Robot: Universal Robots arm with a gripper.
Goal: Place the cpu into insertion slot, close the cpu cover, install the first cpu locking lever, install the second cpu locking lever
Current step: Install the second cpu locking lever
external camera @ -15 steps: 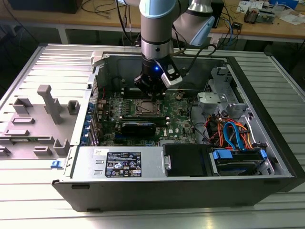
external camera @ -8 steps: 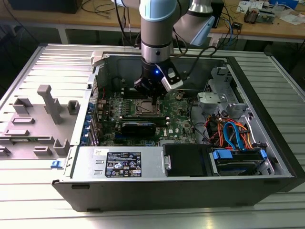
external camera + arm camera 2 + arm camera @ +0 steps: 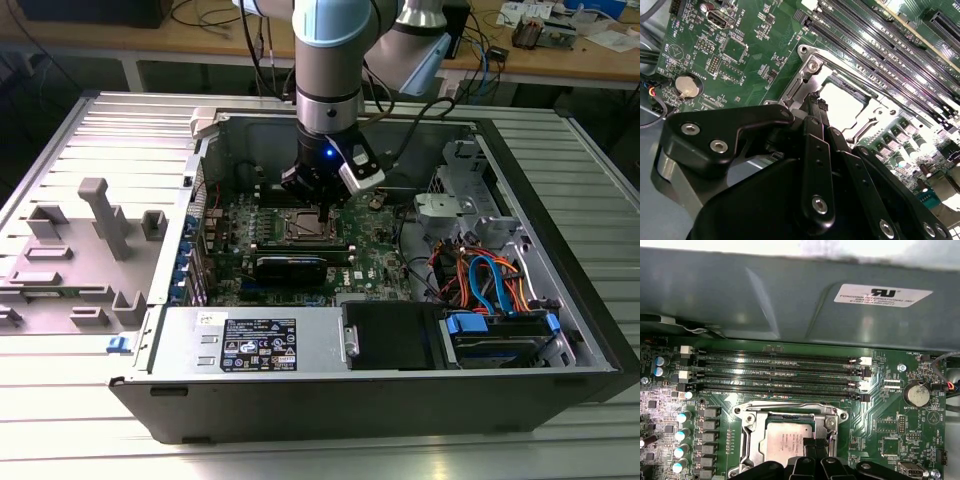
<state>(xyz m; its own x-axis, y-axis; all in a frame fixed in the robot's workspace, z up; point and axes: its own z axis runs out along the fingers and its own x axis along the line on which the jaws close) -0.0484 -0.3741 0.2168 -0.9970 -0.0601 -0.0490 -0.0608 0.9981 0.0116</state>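
Exterior view, listed from its left to its right. Grey fixture tray, at 9 o'clock from the case, with upright posts, probably to stage parts within the arm's reach. Open case, laid on its side so the board faces up to the arm. Power supply, at 6 o'clock in the case. Slot, near board centre, with the cpu already seated inside it, silver top showing. Gripper, hanging straight down, its tip at the slot's 3 o'clock edge, judged to be working the cover or a lever there. Drive bay with orange and blue cables, at 4 o'clock. First wrist view: capacitor row at 8 o'clock; four memory slots at 12 o'clock above the socket; cover, its frame lying flat round the cpu, so judged closed; coin cell at 3 o'clock. Second wrist view: the fingers drawn in to a narrow tip by the frame's edge; they pinch nothing; whether they press cannot be told, nor can either lever's position.
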